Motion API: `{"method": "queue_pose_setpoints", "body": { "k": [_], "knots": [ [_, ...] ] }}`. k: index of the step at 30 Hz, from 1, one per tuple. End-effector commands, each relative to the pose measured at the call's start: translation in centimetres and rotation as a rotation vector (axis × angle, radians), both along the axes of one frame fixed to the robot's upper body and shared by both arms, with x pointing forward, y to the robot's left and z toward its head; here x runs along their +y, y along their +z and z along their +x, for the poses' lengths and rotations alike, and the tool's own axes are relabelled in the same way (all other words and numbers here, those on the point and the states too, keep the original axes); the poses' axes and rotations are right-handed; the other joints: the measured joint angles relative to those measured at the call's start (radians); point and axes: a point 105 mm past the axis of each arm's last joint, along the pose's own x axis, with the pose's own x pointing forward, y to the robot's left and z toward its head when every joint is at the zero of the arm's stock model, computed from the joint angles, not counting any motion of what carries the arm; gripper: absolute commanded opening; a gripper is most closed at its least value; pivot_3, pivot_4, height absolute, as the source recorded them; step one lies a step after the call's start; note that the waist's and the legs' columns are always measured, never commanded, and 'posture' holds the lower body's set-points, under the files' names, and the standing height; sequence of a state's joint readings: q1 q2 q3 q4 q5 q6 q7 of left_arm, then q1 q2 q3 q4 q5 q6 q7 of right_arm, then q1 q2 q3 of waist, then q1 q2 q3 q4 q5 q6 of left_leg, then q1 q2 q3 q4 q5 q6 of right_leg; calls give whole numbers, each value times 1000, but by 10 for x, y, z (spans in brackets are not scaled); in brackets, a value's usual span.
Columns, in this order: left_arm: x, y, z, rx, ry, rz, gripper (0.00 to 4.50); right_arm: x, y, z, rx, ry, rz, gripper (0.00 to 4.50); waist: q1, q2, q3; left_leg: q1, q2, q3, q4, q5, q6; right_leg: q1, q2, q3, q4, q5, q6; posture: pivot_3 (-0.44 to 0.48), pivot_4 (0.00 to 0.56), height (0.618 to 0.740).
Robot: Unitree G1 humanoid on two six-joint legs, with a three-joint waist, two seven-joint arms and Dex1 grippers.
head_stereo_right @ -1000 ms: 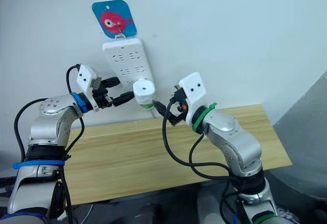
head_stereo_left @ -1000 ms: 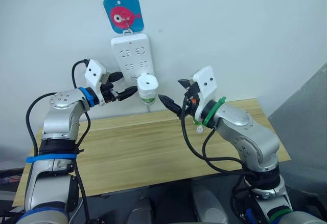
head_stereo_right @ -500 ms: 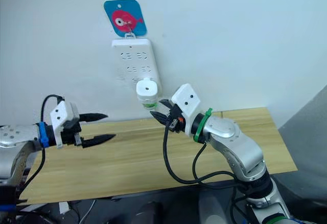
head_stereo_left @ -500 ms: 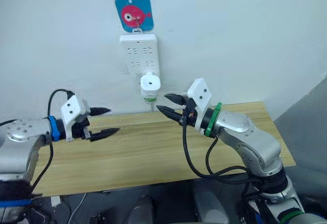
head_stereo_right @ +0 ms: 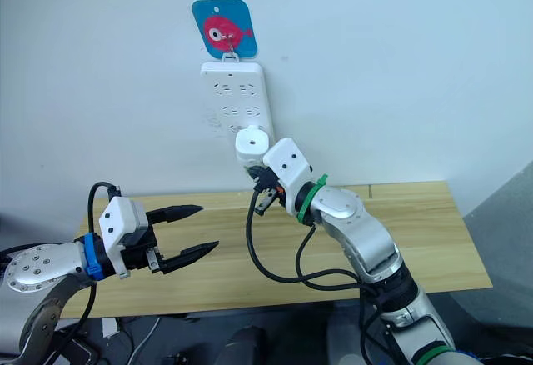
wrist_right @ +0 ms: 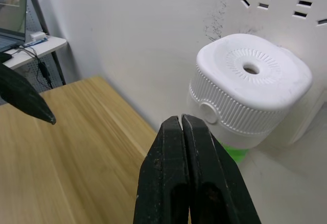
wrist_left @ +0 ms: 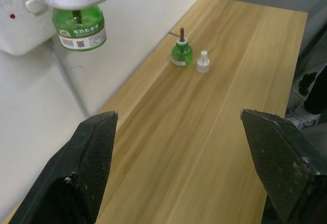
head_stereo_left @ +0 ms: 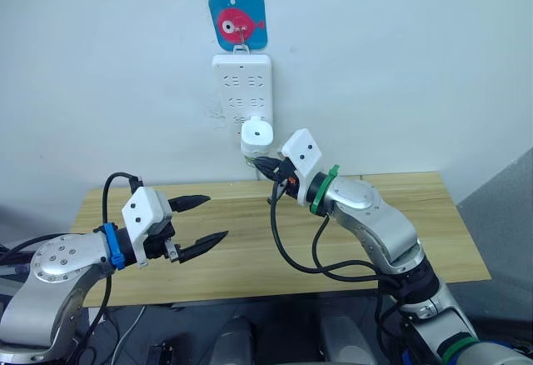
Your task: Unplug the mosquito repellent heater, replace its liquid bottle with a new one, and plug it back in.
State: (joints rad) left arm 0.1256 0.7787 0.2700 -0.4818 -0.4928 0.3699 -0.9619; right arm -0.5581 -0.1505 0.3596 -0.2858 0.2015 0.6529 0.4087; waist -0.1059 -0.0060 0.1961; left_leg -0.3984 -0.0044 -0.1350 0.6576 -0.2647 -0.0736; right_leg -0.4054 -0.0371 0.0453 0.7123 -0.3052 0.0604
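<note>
Mosquito repellent heater (head_stereo_left: 257, 136), upper centre of frame: small white rounded unit w/ ribbed cap and round vent hole on top, green liquid bottle (wrist_left: 79, 28) w/ label hanging under it. It's plugged into bottom of white power strip (head_stereo_left: 241, 86) on the wall, below a blue fish hook plate (head_stereo_left: 237, 20).

Right gripper (head_stereo_left: 263, 167) centre frame, just under/beside the heater, fingers pressed together, holding nothing.

Left gripper (head_stereo_left: 200, 220) lower left, over the wooden table (head_stereo_left: 416, 215), fingers spread wide, empty.

Spare green bottle (wrist_left: 181, 53) w/ wick stands upright on table, small white cap (wrist_left: 203, 62) just beside it.
</note>
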Motion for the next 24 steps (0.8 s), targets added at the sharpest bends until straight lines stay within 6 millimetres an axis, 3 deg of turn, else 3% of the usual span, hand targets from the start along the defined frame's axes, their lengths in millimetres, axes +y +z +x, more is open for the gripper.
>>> {"method": "queue_pose_setpoints", "body": {
  "k": [1,11,19,22,24],
  "knots": [
    [-5,7,-1,-28,-20,-3,4069,3,18,2,-68,-14,42,69,0,0,0,0,0,0,0,0,0,0,0,0,0,0,0,-67,153,734],
    [-4,7,0,-30,-28,-1,4069,-2,20,15,-87,-104,46,69,0,0,0,0,0,0,0,0,0,0,0,0,0,0,0,-69,154,734],
    [-3,6,1,-31,-26,-3,4069,-20,25,33,-119,-270,60,69,3,0,0,1,0,-1,0,0,-1,0,0,-1,2,0,-1,-69,153,734],
    [-3,3,0,-30,-29,-6,4069,-18,26,30,-84,-229,91,69,11,0,0,1,0,-1,1,1,-1,1,0,-1,2,1,-2,-74,151,734],
    [-2,2,0,-30,-29,-8,4069,-7,25,17,-51,-116,89,69,15,0,0,2,0,-1,1,1,-2,1,1,-1,2,2,-3,-74,151,734]
  ]
}}
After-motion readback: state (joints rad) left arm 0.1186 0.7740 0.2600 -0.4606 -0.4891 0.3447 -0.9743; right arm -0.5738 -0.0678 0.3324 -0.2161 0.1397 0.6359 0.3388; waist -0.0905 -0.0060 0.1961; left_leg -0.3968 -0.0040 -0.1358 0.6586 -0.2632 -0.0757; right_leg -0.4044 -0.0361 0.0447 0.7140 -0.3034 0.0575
